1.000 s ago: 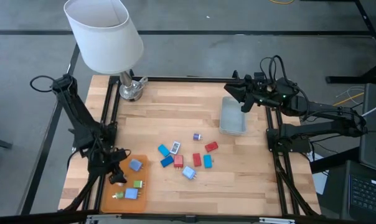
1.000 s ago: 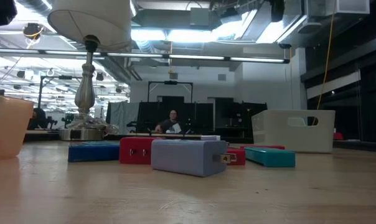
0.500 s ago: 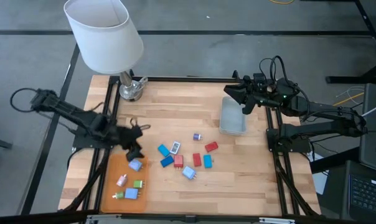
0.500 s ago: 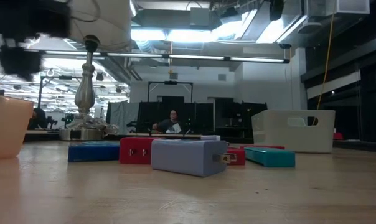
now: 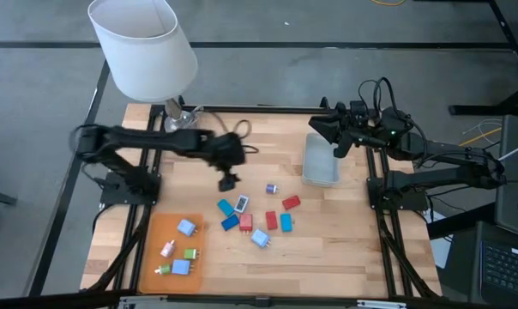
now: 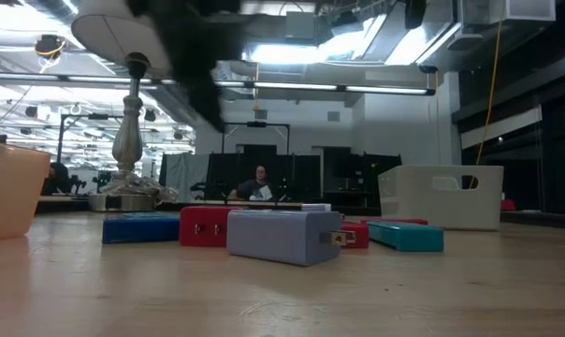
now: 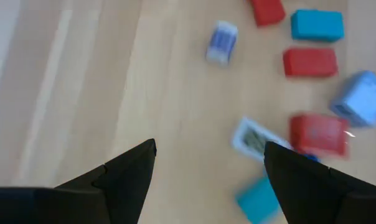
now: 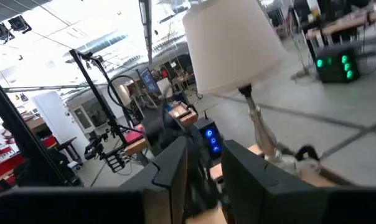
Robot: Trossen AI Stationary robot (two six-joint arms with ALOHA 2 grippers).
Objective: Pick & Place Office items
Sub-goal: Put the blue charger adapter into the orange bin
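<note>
At the near left of the wooden table (image 5: 328, 249) lies the flat orange tray (image 5: 160, 249), and five small pieces sit on it: a light blue block (image 5: 187, 227), a pink piece (image 5: 167, 249), a green piece (image 5: 190, 253) and, nearest the edge, another light blue block (image 5: 180, 268) with a small green bit beside it. Just right of the tray, mid-table, the rest of the office items (image 5: 257, 216) lie loose in a cluster: blue and teal blocks, three red ones, a white-faced piece and a tiny purple-and-white one at the far side. From table height, a grey-blue block (image 6: 282, 236) stands nearest, with a red one and a blue one just behind it.

Over the far-left side of that cluster hangs the left gripper (image 5: 228, 180), arm reaching in from the left. Its fingers (image 7: 122, 171) stand well apart with nothing between them, and bare wood and scattered pieces show below.

Farther right, the translucent grey-blue bin (image 5: 321, 161) sits apart from the pieces. The right gripper (image 5: 315, 127) waits above the far right edge of the table, by the bin's far end, fingers slightly open and empty. At the far left corner stands a lamp with a white shade (image 5: 142, 45). Beyond the table, a person (image 6: 259, 183) is seated far back in the room.
</note>
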